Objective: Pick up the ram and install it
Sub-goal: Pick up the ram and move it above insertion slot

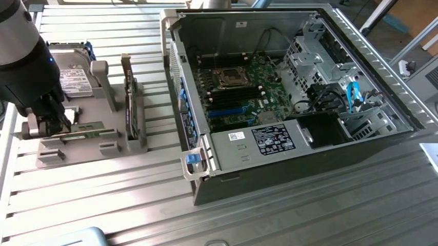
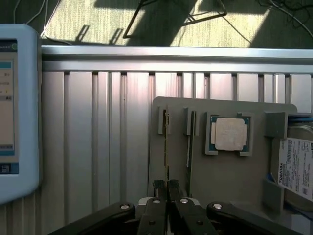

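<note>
We see the robot's gripper [image 2: 165, 186] raised above a grey parts holder [image 2: 220, 171] on a ribbed metal table [image 2: 98, 137]. Its two fingers are almost together, pinching the middle of the ram [image 2: 167, 139], a thin green stick held on edge, lifted out of its slot in the holder. A second stick [image 2: 189, 147] sits in the neighbouring slot, with a processor chip [image 2: 230, 133] and a hard drive [image 2: 296, 169] beyond it. An open computer case [image 1: 239, 146] lies well apart, toward the exterior view's right.
</note>
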Robot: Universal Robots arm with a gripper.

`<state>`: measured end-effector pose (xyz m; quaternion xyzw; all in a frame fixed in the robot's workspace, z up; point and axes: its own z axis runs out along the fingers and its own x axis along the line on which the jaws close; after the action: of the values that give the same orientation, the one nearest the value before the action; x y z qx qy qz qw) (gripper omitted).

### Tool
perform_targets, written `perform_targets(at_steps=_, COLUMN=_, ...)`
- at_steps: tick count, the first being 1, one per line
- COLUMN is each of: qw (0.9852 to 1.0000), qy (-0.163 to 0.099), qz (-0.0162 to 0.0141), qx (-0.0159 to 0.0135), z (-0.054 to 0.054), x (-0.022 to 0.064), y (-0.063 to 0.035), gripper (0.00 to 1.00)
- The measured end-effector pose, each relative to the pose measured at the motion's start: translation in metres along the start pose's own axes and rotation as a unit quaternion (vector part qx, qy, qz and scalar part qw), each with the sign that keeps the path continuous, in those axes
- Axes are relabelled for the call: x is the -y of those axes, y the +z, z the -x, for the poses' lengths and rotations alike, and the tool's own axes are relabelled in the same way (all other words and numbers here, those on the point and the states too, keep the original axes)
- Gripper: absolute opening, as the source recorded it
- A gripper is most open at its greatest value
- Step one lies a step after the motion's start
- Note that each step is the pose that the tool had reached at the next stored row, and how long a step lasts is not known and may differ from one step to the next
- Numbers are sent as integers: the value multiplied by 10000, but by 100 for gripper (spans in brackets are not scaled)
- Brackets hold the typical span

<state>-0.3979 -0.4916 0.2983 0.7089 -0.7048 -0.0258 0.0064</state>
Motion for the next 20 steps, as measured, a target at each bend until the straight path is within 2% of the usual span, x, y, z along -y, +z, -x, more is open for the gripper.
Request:
perform_targets(at_steps=3, qw=10000, qy=0, qz=0, qx=0, z=5, x=-8, y=-171, gripper=13)
perform_targets(at_steps=9, qw=10000, qy=0, qz=0, qx=0, z=11, x=-17, y=-381, gripper=13)
perform_targets(at_steps=14, qw=10000, qy=0, qz=0, qx=0, z=18, x=-30, y=-649, gripper=13)
perform_targets(at_steps=18, qw=10000, qy=0, qz=0, qx=0, z=21, x=-35, y=-761, gripper=13)
perform_targets(at_steps=20, qw=10000, qy=0, qz=1, qx=-1, z=24, x=-40, y=-878, gripper=13)
